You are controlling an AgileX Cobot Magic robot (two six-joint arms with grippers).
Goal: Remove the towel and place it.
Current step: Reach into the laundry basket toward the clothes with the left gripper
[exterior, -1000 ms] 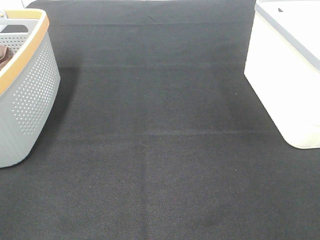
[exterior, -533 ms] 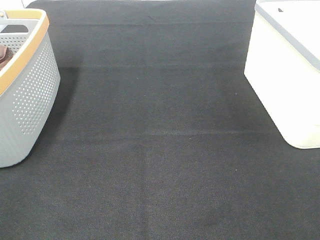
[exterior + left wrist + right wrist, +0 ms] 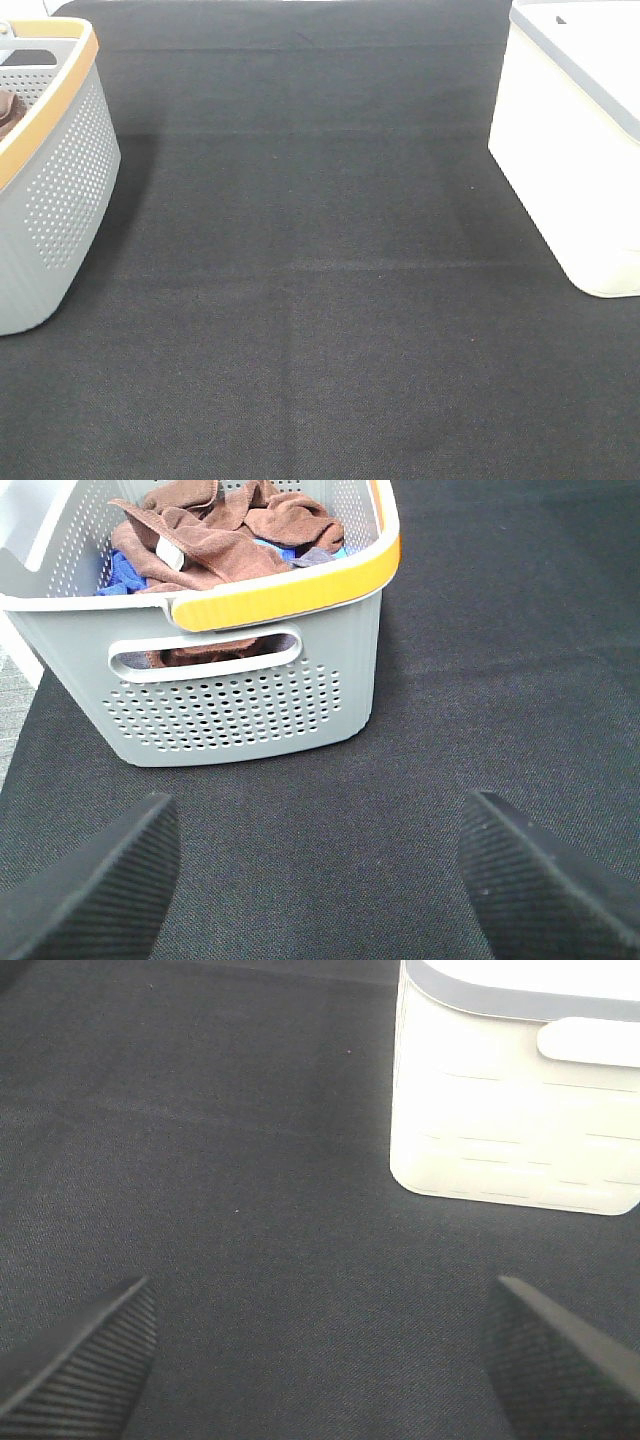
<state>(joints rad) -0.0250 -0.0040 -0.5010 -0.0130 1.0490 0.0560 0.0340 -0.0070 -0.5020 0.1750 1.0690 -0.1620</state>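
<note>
The reddish-brown towel [image 3: 215, 535] lies crumpled in the grey perforated basket [image 3: 240, 695] with an orange rim, on top of blue cloth; its white label shows. In the high view only a sliver of towel [image 3: 8, 110] shows inside the basket [image 3: 60, 190] at the left edge. My left gripper [image 3: 318, 880] is open and empty, high over the black mat in front of the basket's handle side. My right gripper [image 3: 320, 1360] is open and empty over the mat, short of the white bin [image 3: 515, 1100]. Neither gripper shows in the high view.
A white bin with a grey rim [image 3: 570, 150] stands at the right edge of the black mat [image 3: 320, 280]. A blue cloth [image 3: 120, 570] lies under the towel in the basket.
</note>
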